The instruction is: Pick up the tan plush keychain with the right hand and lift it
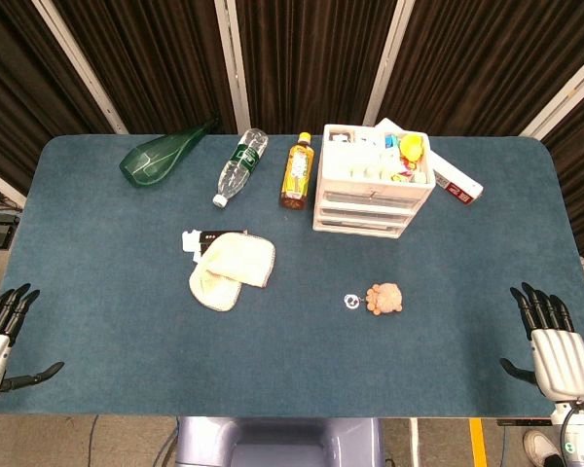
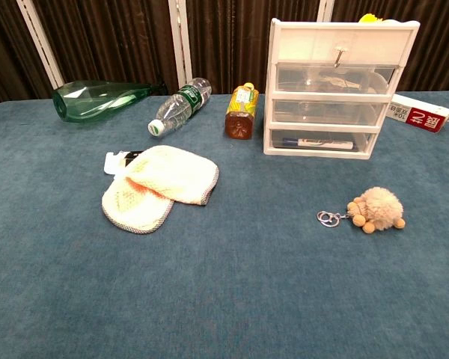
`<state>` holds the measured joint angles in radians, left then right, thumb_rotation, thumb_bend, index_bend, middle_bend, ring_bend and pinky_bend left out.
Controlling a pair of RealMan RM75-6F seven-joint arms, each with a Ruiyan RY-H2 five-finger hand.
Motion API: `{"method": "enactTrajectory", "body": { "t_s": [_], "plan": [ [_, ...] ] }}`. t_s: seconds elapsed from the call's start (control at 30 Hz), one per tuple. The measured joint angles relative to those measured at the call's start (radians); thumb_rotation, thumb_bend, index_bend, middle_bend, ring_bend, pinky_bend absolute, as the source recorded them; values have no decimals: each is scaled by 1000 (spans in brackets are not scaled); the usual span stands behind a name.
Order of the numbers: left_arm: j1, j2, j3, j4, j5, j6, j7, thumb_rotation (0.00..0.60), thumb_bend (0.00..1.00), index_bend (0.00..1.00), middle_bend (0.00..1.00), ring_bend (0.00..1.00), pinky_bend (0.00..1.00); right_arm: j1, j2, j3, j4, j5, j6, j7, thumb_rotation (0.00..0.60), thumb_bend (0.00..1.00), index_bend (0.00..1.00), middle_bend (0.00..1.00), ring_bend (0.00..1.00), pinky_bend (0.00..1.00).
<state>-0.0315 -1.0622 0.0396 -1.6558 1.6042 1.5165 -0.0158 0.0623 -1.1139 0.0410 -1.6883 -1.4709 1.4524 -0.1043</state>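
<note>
The tan plush keychain (image 1: 384,298) lies on the blue table, its metal ring (image 1: 351,301) pointing left; the chest view shows the same plush keychain (image 2: 376,209) at the right. My right hand (image 1: 553,341) is at the table's front right corner, fingers spread, holding nothing, well to the right of the keychain. Over at the front left edge, my left hand (image 1: 0,331) is also open and empty. Neither hand appears in the chest view.
A white drawer unit (image 1: 373,181) stands behind the keychain, with a red-and-white box (image 1: 457,185) beside it. A folded cream cloth (image 1: 232,269), a dark card (image 1: 202,239), a juice bottle (image 1: 296,171), a water bottle (image 1: 239,165) and a green glass bottle (image 1: 164,152) lie further left.
</note>
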Motion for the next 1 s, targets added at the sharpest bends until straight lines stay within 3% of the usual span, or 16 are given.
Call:
{"method": "enactTrajectory", "body": {
  "t_s": [0.5, 0.57, 0.63, 0.7, 0.8, 0.9, 1.0],
  "plan": [
    [0, 3, -1, -2, -11, -6, -7, 473, 58, 0, 0, 0, 0, 6, -5, -1, -8, -29, 6, -17, 600, 17, 0, 0, 0, 65],
    [-1, 4, -1, -3, -14, -10, -6, 475, 58, 0, 0, 0, 0, 7, -6, 1, -13, -31, 9, -19, 600, 17, 0, 2, 1, 134],
    [0, 6, 1, -7, -16, -13, -4, 476, 57, 0, 0, 0, 0, 10, -4, 4, -23, -30, 9, -19, 600, 17, 0, 52, 62, 300],
    [0, 8, 2, -12, -16, -13, -3, 477, 57, 0, 0, 0, 0, 14, -3, 14, -37, -30, 12, -20, 600, 17, 1, 215, 261, 511],
    [-2, 7, 2, -15, -15, -16, -1, 473, 58, 0, 0, 0, 0, 29, -8, 41, -52, -32, 21, -21, 600, 28, 68, 483, 547, 739],
    [-5, 6, 3, -20, -17, -26, 1, 474, 58, 0, 0, 0, 0, 57, -26, 74, -78, -26, 18, -20, 600, 41, 145, 762, 737, 873],
    [-10, 8, 3, -27, -24, -39, -10, 472, 58, 0, 0, 0, 0, 98, -55, 100, -101, -4, -20, -43, 600, 46, 180, 936, 852, 929]
  ]
}}
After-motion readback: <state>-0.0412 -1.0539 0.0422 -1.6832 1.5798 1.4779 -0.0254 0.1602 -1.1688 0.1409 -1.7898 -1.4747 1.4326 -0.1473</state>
